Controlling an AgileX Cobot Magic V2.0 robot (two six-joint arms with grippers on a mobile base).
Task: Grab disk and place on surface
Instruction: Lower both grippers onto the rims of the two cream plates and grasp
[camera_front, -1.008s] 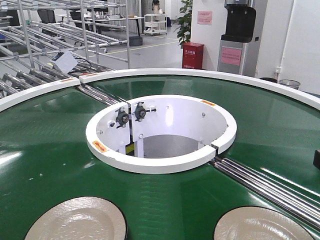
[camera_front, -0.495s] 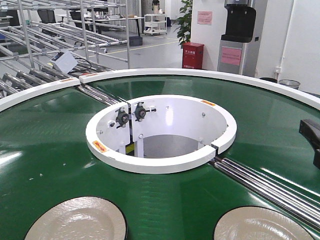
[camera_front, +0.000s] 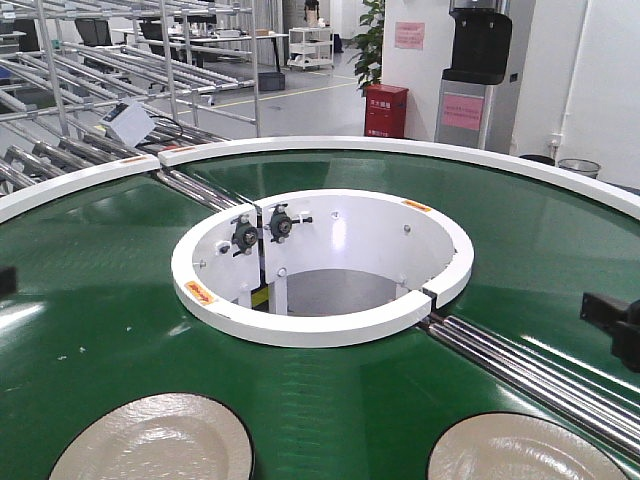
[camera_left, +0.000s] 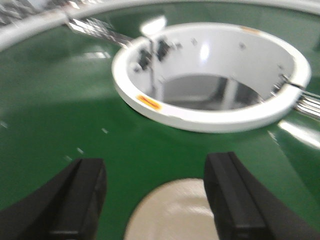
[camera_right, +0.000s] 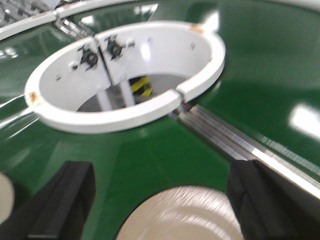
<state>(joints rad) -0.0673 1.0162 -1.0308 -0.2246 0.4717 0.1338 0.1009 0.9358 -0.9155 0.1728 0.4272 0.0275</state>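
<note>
Disks first: a cream, round, glossy left disk (camera_front: 150, 440) and a matching right disk (camera_front: 525, 450) lie well apart on the green circular conveyor belt (camera_front: 90, 300), on the near side of its white ring-shaped hub (camera_front: 320, 330). Left hand (camera_left: 157, 200) hovers released, black fingers (camera_left: 80, 200) spread, the left disk showing between them. Right hand (camera_right: 160, 200) hangs just as wide, framing the right disk.
</note>
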